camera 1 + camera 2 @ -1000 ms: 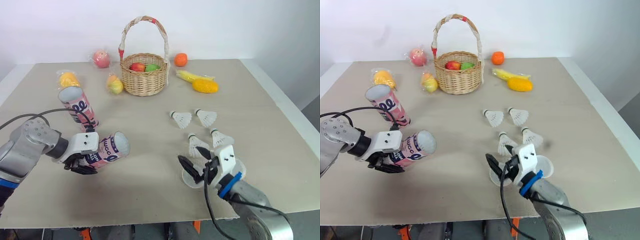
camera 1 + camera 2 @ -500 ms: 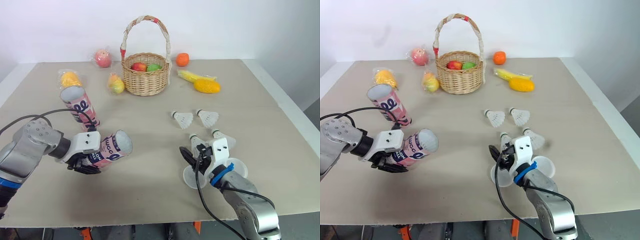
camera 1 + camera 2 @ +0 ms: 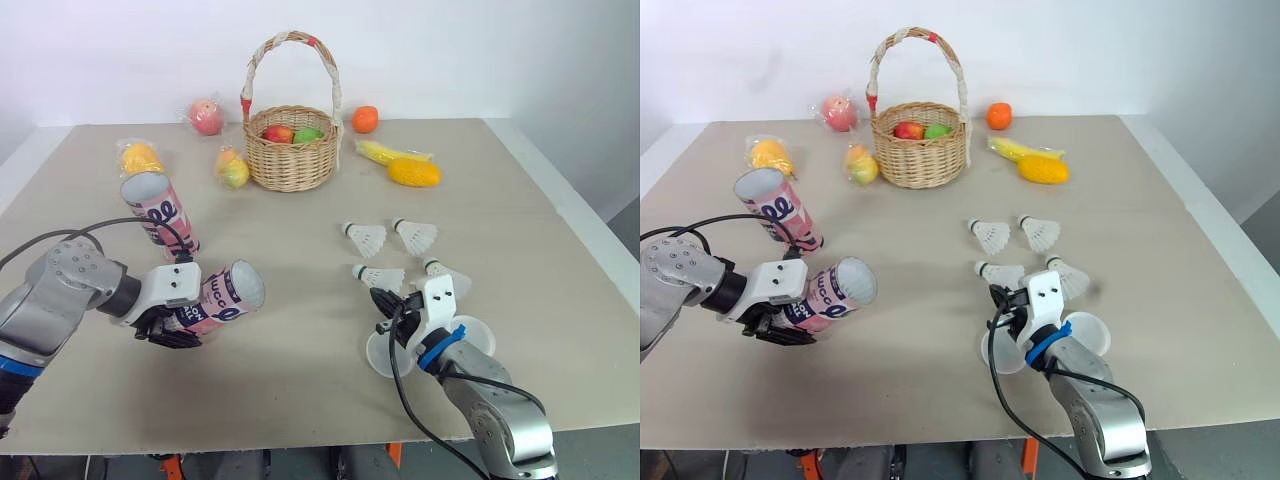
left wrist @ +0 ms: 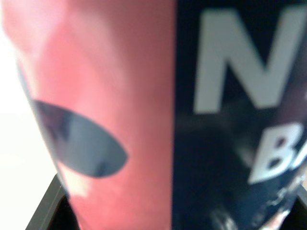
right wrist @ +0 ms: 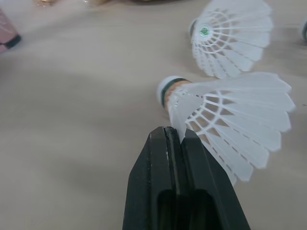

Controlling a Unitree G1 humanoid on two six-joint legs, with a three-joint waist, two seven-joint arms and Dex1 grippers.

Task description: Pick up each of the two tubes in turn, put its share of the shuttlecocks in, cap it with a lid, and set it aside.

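slippage threatens: right gripper point(image 5: 173, 133), pinched shut, nips only the feather edge of the shuttlecock point(image 5: 228, 112), while left gripper point(image 3: 165, 328) clamps the tilted tube point(image 3: 224, 294).

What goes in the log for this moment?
left gripper: holds pink cardboard tube | right gripper: pinches white feathered shuttlecock | tube: uncapped

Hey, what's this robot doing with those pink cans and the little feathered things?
It is packing badminton shuttlecocks into tubes. Its left gripper holds one pink cardboard tube tilted, open end toward the other arm. Its right gripper pinches the feather skirt of a white shuttlecock. Three more shuttlecocks lie on the beige table, a second pink tube waits, and the clear lids are unused.
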